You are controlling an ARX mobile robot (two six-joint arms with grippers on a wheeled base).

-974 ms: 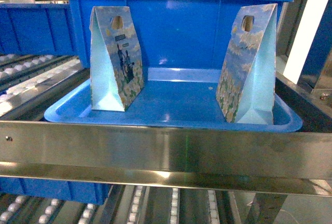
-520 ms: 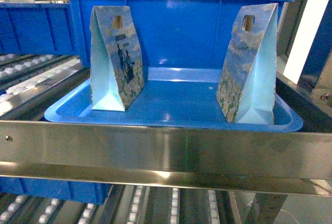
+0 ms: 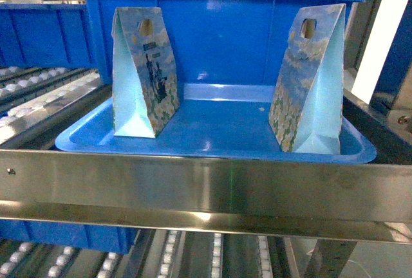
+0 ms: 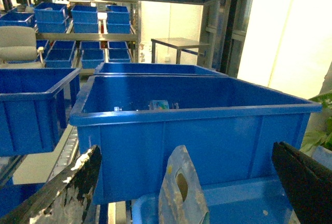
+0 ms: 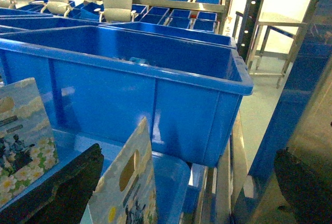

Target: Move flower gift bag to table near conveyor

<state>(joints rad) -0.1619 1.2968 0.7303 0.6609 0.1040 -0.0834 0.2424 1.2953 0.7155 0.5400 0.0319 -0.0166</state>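
Two flower gift bags are stood upright on a shallow blue tray (image 3: 212, 143) on the conveyor (image 3: 206, 188): the left bag (image 3: 145, 72) near the tray's left end, the right bag (image 3: 309, 82) near its right end, well apart. Both are tent-shaped, printed with sky, figures and white flowers, with a cut-out handle hole at the top and a pale blue folded side. A large blue bin (image 3: 225, 33) is set just behind them.

Only the tip of one arm is seen in the head view, at the top right corner. In the left wrist view the left gripper (image 4: 187, 182) is held level behind a bag's top edge (image 4: 181, 193), jaws spread wide apart, one worn dark finger (image 4: 67, 187) at each lower corner, the bag between them and untouched. In the right wrist view the right gripper (image 5: 187, 182) is likewise spread open, a bag's top (image 5: 127, 182) between its dark fingers (image 5: 67, 182), no contact seen.

Against the earlier head frames, only the arm tip is new; bags and tray are unchanged.

White rollers (image 3: 38, 94) are visible on the lanes at left. A steel table is visible in the background of both wrist views.
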